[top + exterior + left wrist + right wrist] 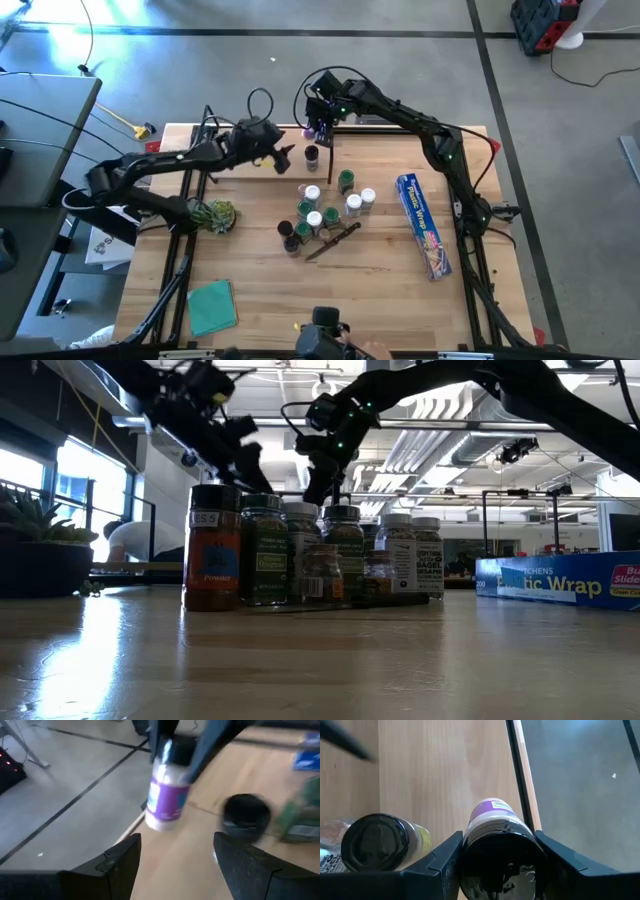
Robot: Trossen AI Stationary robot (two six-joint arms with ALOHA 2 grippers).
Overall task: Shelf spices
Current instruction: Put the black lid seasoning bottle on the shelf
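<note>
My right gripper (320, 130) is at the table's far edge, shut on a black-capped spice jar with a purple label (167, 795). Under it lies pale wood (445, 770) with a thin black rod (519, 775) beside it. A second black-capped jar (311, 155) stands close by on the wood. My left gripper (285, 158) is open, just left of these two jars, its fingers (120, 865) pointing at them without touching. Several more spice jars (320, 212) stand clustered at mid table. My right gripper (499, 845) pinches the purple-labelled jar by its black cap (500, 852), one finger on each side, coming from above and pointing down. The jar hangs below the fingers, slightly tilted. I cannot tell whether its bottom (159, 824) touches the wood.
A long blue wrap box (425, 225) lies right of the cluster, and a dark-handled knife (335, 240) lies just in front of the cluster. A green cloth (212, 305) lies near the front left. A leafy bundle (215, 215) lies under the left arm.
</note>
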